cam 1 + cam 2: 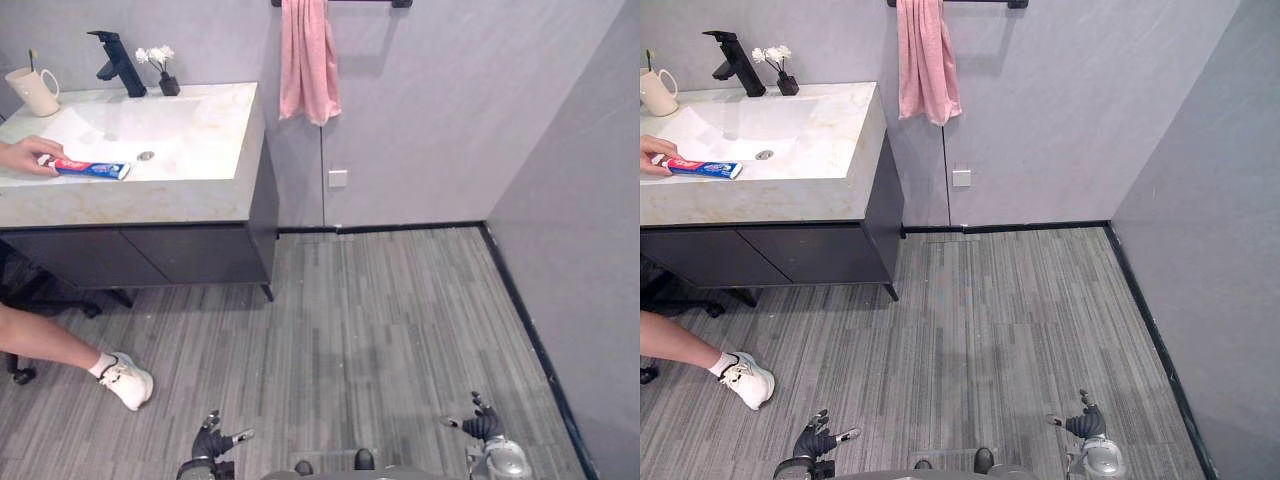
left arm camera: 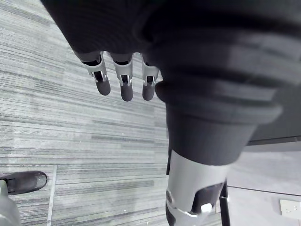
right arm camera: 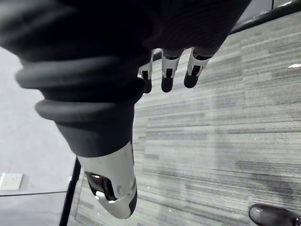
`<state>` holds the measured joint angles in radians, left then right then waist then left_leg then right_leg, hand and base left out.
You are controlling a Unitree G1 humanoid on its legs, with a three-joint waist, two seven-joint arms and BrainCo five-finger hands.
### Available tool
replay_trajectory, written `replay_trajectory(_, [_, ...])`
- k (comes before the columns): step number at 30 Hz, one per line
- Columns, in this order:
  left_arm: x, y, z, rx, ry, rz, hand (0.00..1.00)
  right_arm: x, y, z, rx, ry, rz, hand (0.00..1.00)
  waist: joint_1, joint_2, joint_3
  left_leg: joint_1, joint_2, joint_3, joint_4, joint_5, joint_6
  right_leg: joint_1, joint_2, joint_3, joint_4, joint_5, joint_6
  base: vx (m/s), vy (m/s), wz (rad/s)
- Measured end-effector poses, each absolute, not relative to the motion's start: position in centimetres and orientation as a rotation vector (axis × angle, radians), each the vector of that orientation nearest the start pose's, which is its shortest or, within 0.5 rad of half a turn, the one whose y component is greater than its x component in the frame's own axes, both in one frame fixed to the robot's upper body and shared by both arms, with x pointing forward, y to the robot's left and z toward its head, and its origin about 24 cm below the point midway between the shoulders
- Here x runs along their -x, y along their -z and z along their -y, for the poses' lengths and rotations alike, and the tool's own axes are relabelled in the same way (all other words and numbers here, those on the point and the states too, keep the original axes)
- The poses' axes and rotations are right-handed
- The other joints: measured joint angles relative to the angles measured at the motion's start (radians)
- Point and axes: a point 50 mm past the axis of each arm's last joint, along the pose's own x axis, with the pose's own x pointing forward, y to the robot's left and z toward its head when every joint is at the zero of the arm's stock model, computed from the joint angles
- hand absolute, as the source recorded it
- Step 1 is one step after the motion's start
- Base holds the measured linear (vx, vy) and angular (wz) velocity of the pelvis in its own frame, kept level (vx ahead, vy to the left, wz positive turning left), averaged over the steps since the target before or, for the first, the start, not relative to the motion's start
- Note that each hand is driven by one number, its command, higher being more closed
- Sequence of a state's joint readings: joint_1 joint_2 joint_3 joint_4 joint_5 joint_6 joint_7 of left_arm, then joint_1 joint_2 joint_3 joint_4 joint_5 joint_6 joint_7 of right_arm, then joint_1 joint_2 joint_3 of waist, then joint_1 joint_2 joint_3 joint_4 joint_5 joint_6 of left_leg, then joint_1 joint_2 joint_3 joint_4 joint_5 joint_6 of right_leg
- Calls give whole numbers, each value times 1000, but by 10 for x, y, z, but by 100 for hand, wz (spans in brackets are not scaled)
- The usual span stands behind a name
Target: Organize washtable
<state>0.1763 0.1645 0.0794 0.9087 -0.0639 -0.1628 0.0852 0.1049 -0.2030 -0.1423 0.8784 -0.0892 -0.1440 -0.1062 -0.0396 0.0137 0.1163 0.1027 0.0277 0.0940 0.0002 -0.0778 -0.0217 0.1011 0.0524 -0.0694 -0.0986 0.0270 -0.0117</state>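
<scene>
Toothpaste tube (image 1: 92, 168), one, lies near the worktop's (image 1: 218, 130) front edge under a person's hand (image 1: 28, 155); one cup (image 1: 33, 92) by the back edge; left hand (image 1: 210, 440) and right hand (image 1: 483, 428) hang relaxed, empty.

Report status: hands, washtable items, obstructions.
Open, empty, low over floor: left hand, right hand. Red-blue toothpaste tube flat on pale marble washtable. Its end under a person's hand.

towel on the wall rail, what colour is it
Pink; the towel shows best in the left eye view.
</scene>
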Motion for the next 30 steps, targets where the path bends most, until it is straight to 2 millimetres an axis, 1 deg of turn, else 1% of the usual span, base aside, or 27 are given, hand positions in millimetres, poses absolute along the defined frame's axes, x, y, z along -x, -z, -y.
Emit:
replay_trajectory(7, [-101,139,-234,-118,-277,-883,0,-129,125,253,265,283,-819,0,0,2,-1,8,-2,5,1,-1,-1,10,-2,-1,0,0,0,8,3,-1])
replay_trajectory(14, [-100,139,-233,-114,-265,-886,0,-128,125,253,260,286,-819,0,0,4,-2,13,-2,5,2,-2,-3,15,-3,-1,0,0,0,-54,11,1])
replay_trajectory(20, [-100,139,-233,-114,-265,-886,0,-127,125,254,220,315,-817,0,-1,14,-3,2,1,12,3,-3,-3,-4,0,4,0,-1,2,-22,1,-3])
replay_trajectory(22, [-101,139,-233,-113,-266,-884,0,-128,125,255,214,321,-813,0,-1,16,-5,-4,5,21,5,-14,-8,-12,3,18,0,-7,6,-16,1,-13])
replay_trajectory(26, [-108,135,-232,-110,-263,-847,0,-132,121,257,185,348,-786,0,0,17,-4,-46,11,37,44,-42,-8,-42,7,36,0,-13,11,25,5,-14])
replay_trajectory(28, [-109,132,-233,-111,-267,-832,0,-138,118,257,179,353,-766,0,2,20,-5,-64,21,59,83,-75,-5,-63,15,64,26,-31,10,92,28,-40])
replay_trajectory(30, [-114,130,-232,-110,-267,-812,0,-144,116,257,178,352,-749,0,4,23,-4,-80,30,77,120,-106,-1,-104,22,89,93,-70,12,128,34,-44])
